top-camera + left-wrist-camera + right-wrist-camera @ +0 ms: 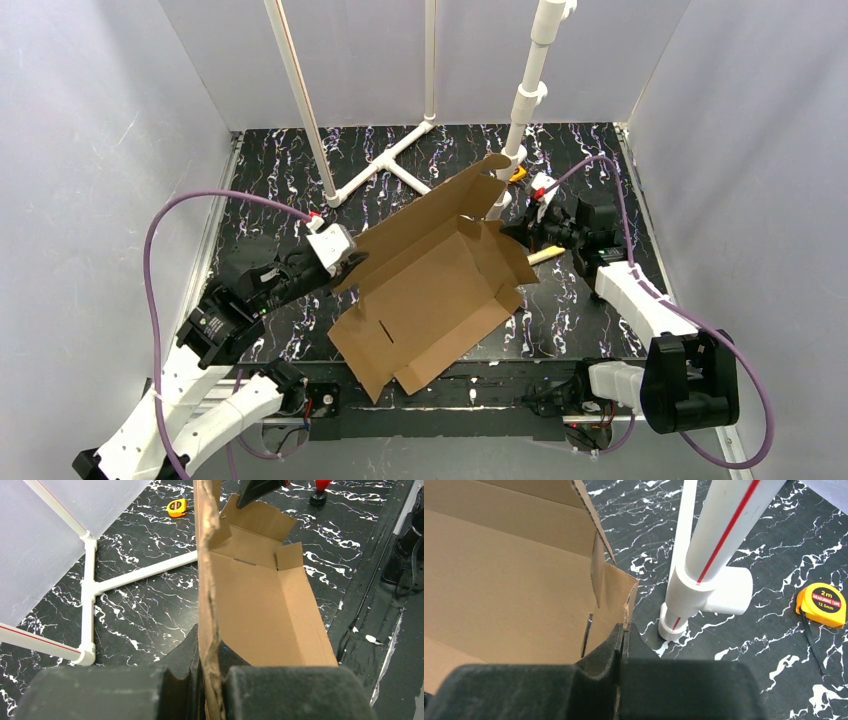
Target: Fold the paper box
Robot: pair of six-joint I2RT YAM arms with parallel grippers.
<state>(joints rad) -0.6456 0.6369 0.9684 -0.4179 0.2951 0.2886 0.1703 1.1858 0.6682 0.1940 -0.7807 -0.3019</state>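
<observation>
Seen from above, the paper box [430, 290] lies half-formed between the arms. Its long axis runs from the near table edge toward the far right, where a white pipe [522, 100] stands just beside the raised flap. In the left wrist view, the left gripper [207, 667] is clamped on the upright side wall, with the box floor to its right. In the right wrist view, the right gripper [623, 635] is pinched closed on a flap corner. The pipe stands close on its right, so freer room is judged to lie inward.
</observation>
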